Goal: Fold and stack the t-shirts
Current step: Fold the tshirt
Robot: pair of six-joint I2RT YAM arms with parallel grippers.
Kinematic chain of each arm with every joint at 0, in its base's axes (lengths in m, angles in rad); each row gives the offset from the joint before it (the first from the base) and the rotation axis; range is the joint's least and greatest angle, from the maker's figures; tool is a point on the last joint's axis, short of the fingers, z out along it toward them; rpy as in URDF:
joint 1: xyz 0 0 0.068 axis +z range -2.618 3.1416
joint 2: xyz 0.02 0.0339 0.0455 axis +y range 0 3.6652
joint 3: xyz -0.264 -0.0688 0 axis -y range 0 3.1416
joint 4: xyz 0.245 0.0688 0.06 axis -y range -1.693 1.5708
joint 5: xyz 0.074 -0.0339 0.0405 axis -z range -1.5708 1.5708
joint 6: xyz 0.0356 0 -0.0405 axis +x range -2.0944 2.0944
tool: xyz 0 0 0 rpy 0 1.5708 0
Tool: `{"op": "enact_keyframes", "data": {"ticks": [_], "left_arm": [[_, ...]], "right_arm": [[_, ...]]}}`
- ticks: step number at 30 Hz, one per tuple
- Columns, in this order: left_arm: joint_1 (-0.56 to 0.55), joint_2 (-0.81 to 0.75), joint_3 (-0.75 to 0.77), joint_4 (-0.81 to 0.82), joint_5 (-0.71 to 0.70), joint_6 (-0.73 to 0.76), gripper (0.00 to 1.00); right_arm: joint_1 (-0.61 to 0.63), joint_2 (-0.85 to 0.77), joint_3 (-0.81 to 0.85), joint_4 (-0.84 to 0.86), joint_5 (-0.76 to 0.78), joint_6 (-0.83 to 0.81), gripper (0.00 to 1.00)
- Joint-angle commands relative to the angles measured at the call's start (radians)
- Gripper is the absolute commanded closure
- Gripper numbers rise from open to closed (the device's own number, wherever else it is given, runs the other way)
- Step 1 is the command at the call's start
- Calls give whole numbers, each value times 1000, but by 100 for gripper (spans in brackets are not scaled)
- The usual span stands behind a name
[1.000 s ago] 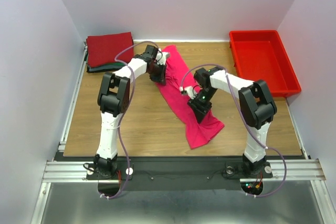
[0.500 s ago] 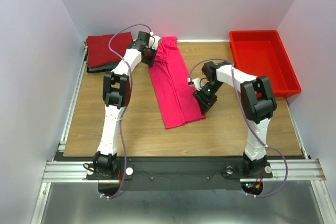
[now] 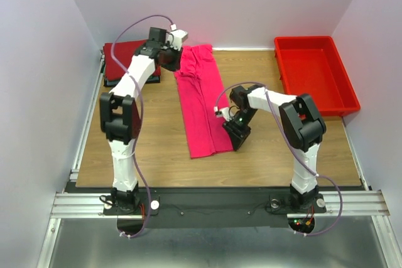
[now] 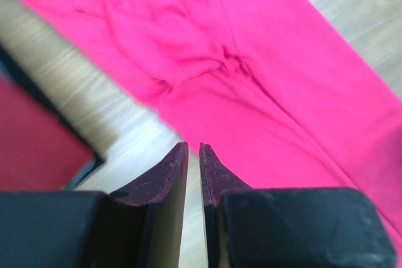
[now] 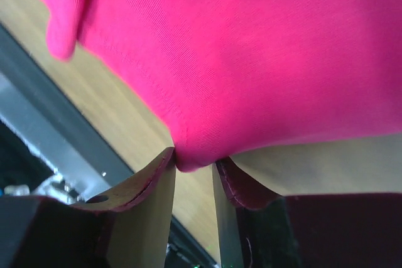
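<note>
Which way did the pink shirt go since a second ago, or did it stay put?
Yes, it moved. The pink shirt's near end swung left, away from the red bin, and it now lies straighter along the table.

Spread t-shirt (image 3: 200, 101): plain bright pink-magenta.
Folded t-shirt (image 3: 116, 54): plain dark red.
Bin (image 3: 311, 70): solid red.
Bench (image 3: 151, 142): light brown wood grain.
Arms (image 3: 135, 76): white, black joints, lilac cables.
Left end effector (image 4: 193, 148): dark maroon fingers, black body.

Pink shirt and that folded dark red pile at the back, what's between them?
Only bare wooden table separates the pink shirt from the dark red pile; the left gripper hangs over that strip, holding nothing. The left wrist view shows it.
</note>
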Motion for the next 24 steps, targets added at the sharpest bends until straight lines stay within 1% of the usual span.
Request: {"op": "enact_keyframes", "data": {"ticks": [1,2,3,4,7,8,10,12,13,14,17,19,22,24], "left_arm": [[35,-195,-172,95,62,26,75],[43,-256,-254,108,82,55,75],[44,-289,-294,117,85,66,75],[46,-347,-368,132,90,97,74],[52,-435,-466,126,108,141,74],[59,-489,-530,126,114,149,70],[64,-562,-619,114,133,189,68],[63,-600,-675,106,165,223,66],[60,-628,-727,100,179,246,65],[53,-636,-750,95,186,252,65],[7,-659,-832,89,217,249,66],[-22,-668,-888,117,223,238,69],[-31,-696,-939,179,246,198,71],[-33,-708,-970,200,242,182,71]], "right_arm": [[101,-20,-85,58,16,-24,64],[130,-23,-90,58,7,-23,65],[143,-25,-94,58,-1,-20,65],[162,-23,-101,60,-18,-12,66],[195,-25,-119,66,-36,-3,67],[212,-26,-134,77,-39,2,67],[218,-43,-131,81,-53,12,67],[216,-74,-107,75,-49,5,67],[215,-113,-69,71,-41,-1,67],[210,-138,-68,69,-41,-6,67],[199,-186,4,71,-50,-7,67],[195,-180,31,92,-38,2,67],[169,-151,24,149,-13,43,67],[167,-126,21,205,49,54,67]]}}
